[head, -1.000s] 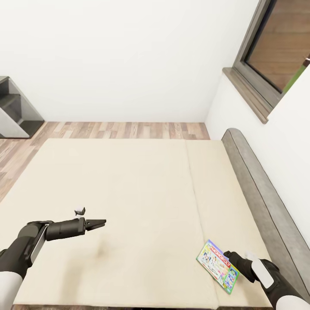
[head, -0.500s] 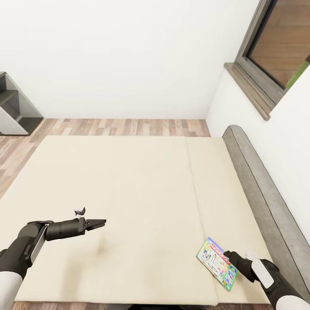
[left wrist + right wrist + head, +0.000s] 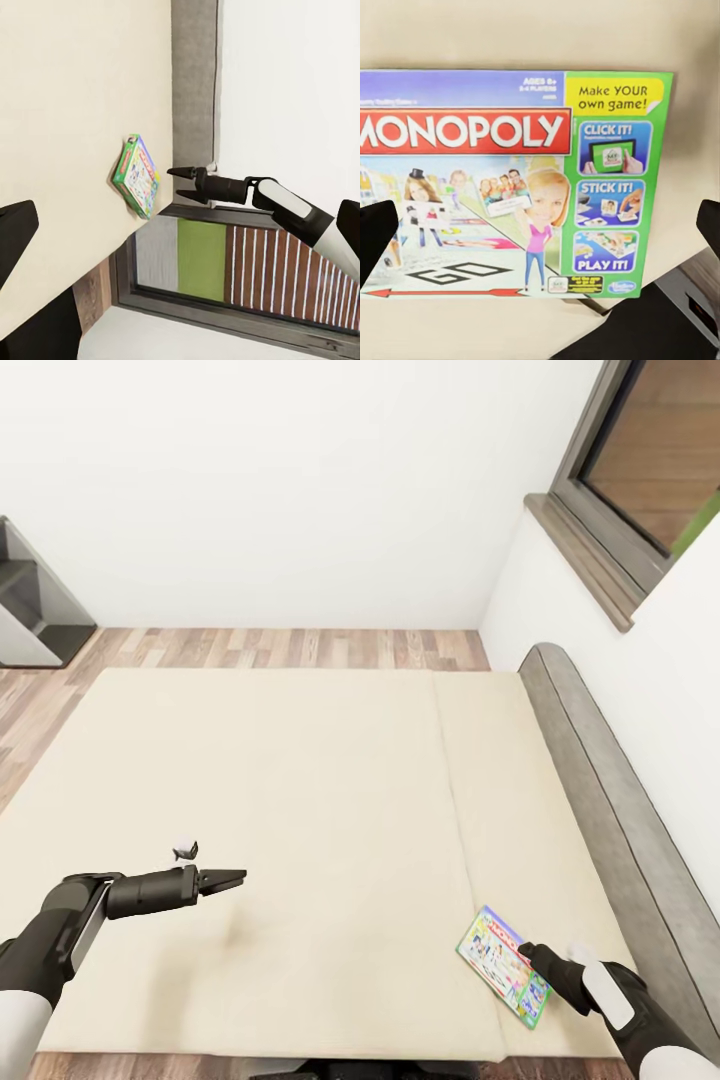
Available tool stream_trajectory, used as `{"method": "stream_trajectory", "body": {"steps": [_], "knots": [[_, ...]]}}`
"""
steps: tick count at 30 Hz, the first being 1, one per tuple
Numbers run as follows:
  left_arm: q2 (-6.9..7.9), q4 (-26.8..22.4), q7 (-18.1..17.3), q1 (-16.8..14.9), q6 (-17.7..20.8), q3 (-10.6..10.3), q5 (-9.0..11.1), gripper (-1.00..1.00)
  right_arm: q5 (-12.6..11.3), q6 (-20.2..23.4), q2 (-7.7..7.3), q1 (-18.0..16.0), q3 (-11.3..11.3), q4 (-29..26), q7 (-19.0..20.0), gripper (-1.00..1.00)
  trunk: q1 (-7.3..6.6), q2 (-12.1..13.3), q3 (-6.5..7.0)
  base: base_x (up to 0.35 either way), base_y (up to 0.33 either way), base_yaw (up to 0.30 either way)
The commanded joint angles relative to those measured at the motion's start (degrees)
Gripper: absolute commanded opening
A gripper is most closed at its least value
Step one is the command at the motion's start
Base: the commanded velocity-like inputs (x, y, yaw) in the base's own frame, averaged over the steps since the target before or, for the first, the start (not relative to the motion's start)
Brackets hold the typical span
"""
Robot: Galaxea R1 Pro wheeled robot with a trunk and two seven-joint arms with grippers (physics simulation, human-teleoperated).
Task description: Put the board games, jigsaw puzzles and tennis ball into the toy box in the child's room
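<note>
One of the board games, a green and blue Monopoly box, lies flat on the bed's beige mattress near its front right corner. In the right wrist view the Monopoly box sits just ahead of the dark fingertips. My right gripper hovers right beside the box's edge, open, and nothing is between its fingers. The left wrist view shows that right gripper with its jaws apart next to the box. Over the mattress's front left part, my left gripper is open and holds nothing.
A grey padded headboard runs along the bed's right side below a dark-framed window. Wood-plank floor lies beyond the bed, against a white wall. A grey shelf unit stands at the far left.
The whole picture has shifted, with the bed sliding up in view, so the camera moved. Both arms keep the same pose and the box stays on the mattress.
</note>
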Motion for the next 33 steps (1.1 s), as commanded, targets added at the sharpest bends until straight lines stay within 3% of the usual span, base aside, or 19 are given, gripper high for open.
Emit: {"method": "stream_trajectory", "body": {"steps": [1,22,33], "knots": [[0.01,-0.01,-0.17,-0.01,0.60,-0.02,0.06,1.00,-0.56,0.27,0.05,-0.01,-0.14,-0.10,-0.34,1.00,0.03,-0.09,-0.17,0.000,0.000,0.000],[0.06,0.01,-0.24,0.00,0.60,-0.07,0.06,1.00,-0.83,0.26,-0.11,-1.54,-0.25,-0.48,-0.71,1.00,0.03,-0.09,-2.13,0.000,0.000,0.000],[0.06,0.00,-0.19,0.01,0.60,-0.07,0.06,1.00,-0.47,0.01,-0.21,-1.59,-0.19,-0.29,-0.74,1.00,0.03,-0.09,-2.49,0.000,0.000,0.000]]}}
